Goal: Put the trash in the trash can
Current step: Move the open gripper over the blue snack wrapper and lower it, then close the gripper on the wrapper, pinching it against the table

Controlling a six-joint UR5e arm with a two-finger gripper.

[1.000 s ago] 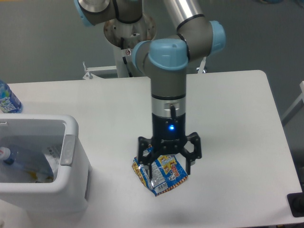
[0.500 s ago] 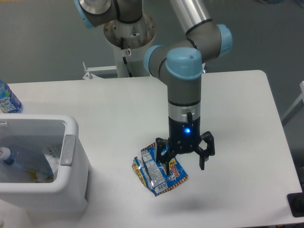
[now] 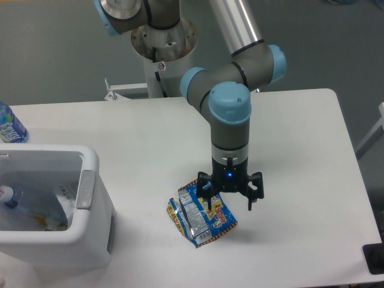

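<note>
— How do your jaws stand?

— Spread wide apart, pointing down at a slant toward the desk [image 3: 288, 138]. My gripper [image 3: 228, 199] holds nothing. The near-left finger hangs over the upper right edge of the blue snack wrapper [image 3: 201, 218]; whether it touches the foil I cannot tell from this angle. The other finger hangs over bare desk, off the wrapper's right side.

— Where does the wrapper lie, then?

— Flat and crumpled on the desk, mostly below and to the left of my jaws, its yellow-red print facing up.

— And the trash can?

— The white trash can [image 3: 96, 198] stands well to the left of my jaws, its grey handle strip on the rim facing me. Its left part is cut off by the picture's edge.

— Anything inside it?

— A crushed clear bottle [image 3: 27, 204] lies in there, but the wall hides part of it and the rest is hard to make out. Far to the left behind the can, a bottle with a blue label [image 3: 11, 125] is half cut off too.
</note>
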